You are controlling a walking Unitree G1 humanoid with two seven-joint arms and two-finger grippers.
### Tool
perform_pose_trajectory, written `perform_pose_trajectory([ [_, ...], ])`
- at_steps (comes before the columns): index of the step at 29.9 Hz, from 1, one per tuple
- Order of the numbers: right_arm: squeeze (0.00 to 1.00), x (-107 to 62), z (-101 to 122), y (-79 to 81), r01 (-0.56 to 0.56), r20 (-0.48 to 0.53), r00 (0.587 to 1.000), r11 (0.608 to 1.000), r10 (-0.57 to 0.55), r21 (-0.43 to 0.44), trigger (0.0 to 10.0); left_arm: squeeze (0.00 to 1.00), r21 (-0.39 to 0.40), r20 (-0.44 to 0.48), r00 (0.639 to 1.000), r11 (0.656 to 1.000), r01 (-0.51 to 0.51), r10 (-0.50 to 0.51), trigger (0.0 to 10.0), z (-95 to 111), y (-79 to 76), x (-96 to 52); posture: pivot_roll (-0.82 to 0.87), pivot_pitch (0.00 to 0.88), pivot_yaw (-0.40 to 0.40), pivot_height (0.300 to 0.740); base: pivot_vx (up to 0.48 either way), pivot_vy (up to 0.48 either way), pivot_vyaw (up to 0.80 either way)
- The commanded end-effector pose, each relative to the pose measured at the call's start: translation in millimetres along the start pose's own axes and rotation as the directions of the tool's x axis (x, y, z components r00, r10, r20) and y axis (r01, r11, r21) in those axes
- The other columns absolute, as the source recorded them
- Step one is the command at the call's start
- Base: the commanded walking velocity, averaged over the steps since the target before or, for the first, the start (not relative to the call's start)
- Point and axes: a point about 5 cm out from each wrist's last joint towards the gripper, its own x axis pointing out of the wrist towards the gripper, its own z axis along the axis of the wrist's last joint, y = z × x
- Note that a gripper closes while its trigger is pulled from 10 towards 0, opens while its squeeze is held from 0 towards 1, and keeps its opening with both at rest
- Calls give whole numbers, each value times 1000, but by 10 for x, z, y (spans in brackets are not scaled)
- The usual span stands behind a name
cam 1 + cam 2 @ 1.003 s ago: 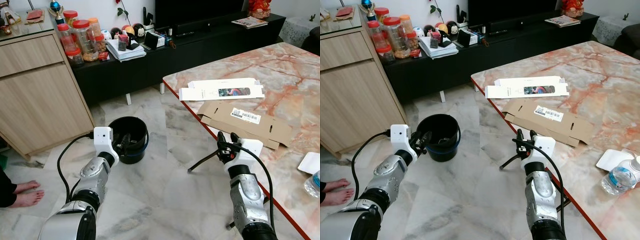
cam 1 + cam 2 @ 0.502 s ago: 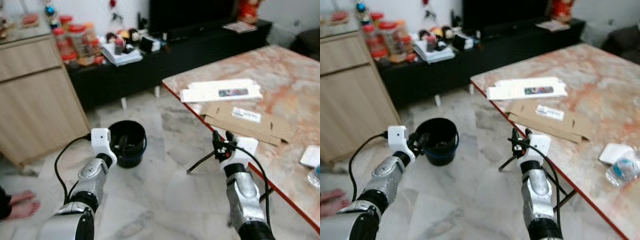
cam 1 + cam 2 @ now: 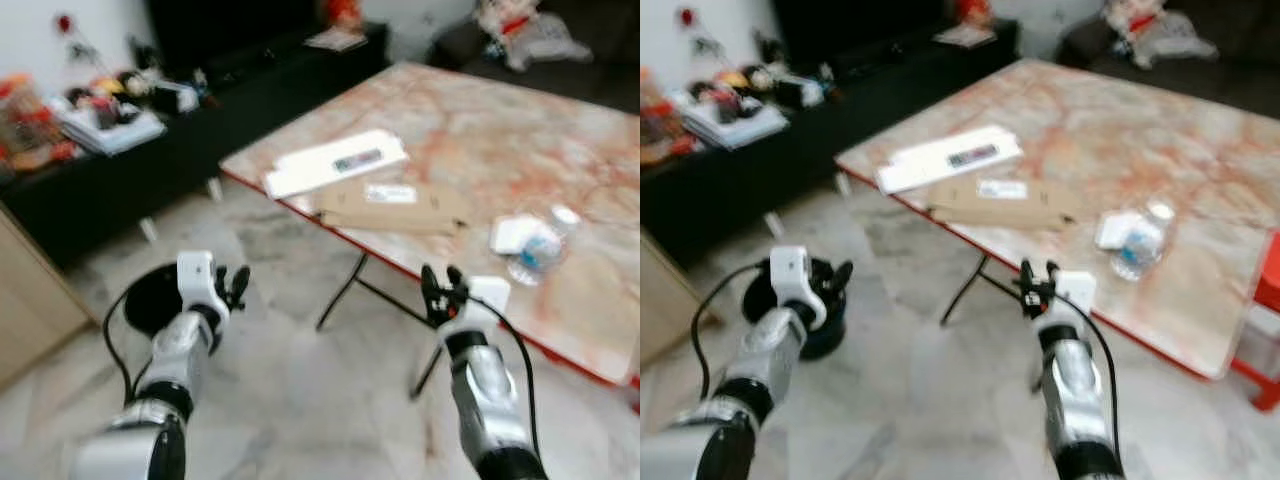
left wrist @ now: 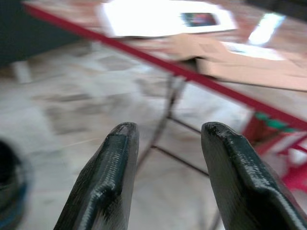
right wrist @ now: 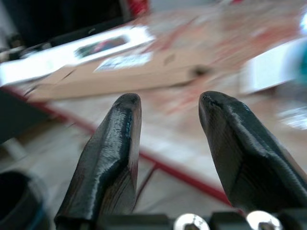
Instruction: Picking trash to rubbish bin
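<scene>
The camera has turned right, so the desk (image 3: 600, 190) now lies ahead and the bin (image 3: 815, 310) sits behind the left gripper (image 3: 232, 283). Left and right gripper (image 3: 441, 287) fingers are apart, empty. Cardboard (image 3: 395, 205) and bottle (image 3: 540, 245) wait on the desk; picking can begin.

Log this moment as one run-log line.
phase: approaching table | left gripper: open, empty | right gripper: open, empty | cardboard, bottle: on table | bin: floor
</scene>
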Motion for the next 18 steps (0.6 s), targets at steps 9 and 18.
perform_pose_trajectory([
  [9,0,28,22,80,-16,15,1000,1000,16,11,10000,0,22,-10,1000,1000,-22,22,10000,11,95,-29,142,6,26,740,0,0,-775],
  [18,0,26,17,84,-17,14,1000,1000,17,12,10000,0,26,-9,1000,999,-20,20,10000,16,90,-25,142,6,27,740,0,0,-775],
])
